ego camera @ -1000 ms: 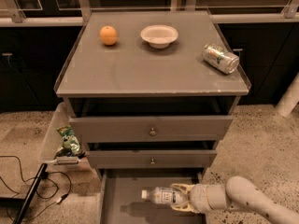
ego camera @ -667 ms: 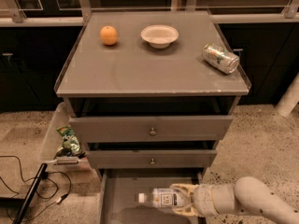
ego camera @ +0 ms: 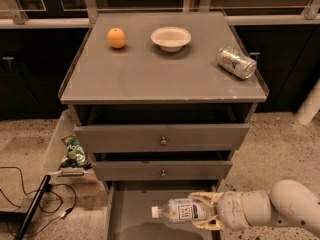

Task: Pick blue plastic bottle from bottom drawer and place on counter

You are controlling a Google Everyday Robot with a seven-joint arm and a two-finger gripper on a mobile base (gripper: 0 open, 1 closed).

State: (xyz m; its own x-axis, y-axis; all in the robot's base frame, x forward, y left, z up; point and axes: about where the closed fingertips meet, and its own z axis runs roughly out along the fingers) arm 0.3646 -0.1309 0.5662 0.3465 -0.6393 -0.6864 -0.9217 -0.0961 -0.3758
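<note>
The blue plastic bottle, clear with a white cap and a pale label, lies on its side over the open bottom drawer, cap pointing left. My gripper reaches in from the right and is shut on the bottle's base end, one finger above it and one below. The bottle is raised above the drawer floor. The counter is the grey top of the cabinet, well above the gripper.
On the counter are an orange, a white bowl and a dented green-and-silver can at the right edge. Two knobbed drawers stick out above the bottom one. A clear bin with a snack bag and cables lie left.
The gripper with the bottle has risen above the drawer floor. The objects on the counter have not moved.
</note>
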